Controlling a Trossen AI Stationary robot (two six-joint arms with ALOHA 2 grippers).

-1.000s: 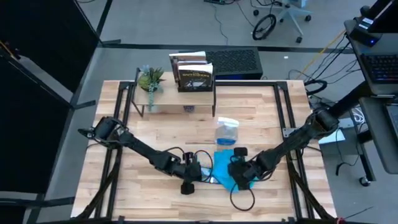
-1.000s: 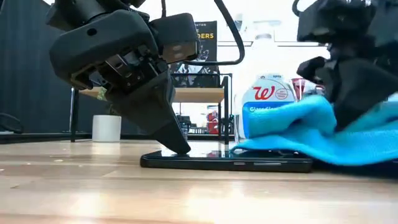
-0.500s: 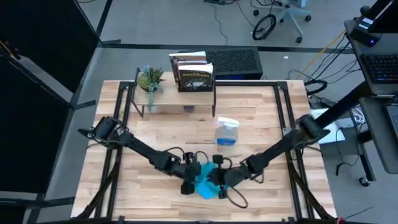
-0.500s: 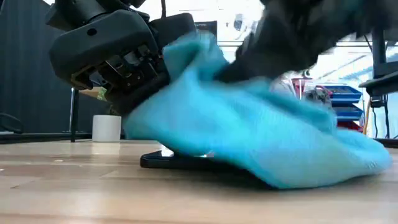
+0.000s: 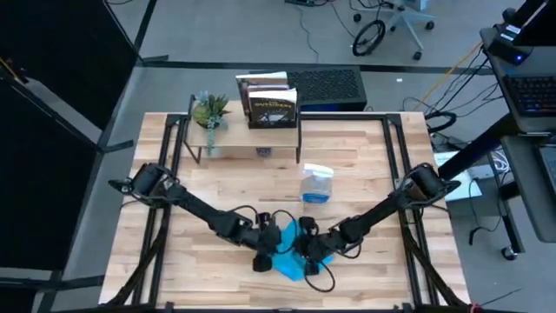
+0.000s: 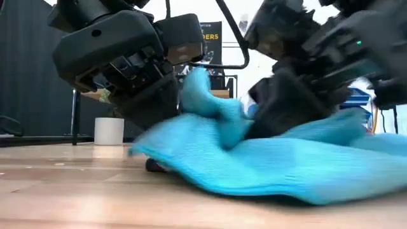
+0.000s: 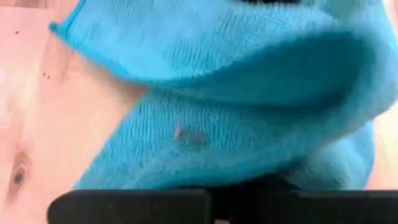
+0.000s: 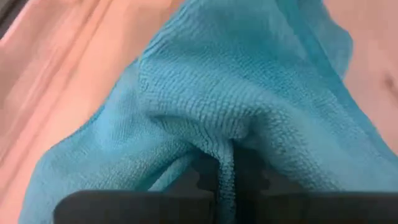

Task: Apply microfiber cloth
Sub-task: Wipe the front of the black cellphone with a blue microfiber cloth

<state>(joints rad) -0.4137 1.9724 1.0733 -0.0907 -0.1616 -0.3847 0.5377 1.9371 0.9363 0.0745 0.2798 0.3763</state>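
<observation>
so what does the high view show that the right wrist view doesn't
Only the high view shows the whole table, both arms meeting near the front edge, the left gripper, the spray bottle, the plant and the book on the small shelf. Only the right wrist view shows the right gripper pinching a fold of the microfiber cloth between its fingers, plus the fabric weave. Both show the cloth on the wooden tabletop.

You see the microfiber cloth [image 8: 205, 106] as soft, knitted-looking matt fabric; the desk [image 5: 365, 165] is pale, smooth wood with visible grain; the fingers [image 8: 208, 177] look matt black plastic.
</observation>
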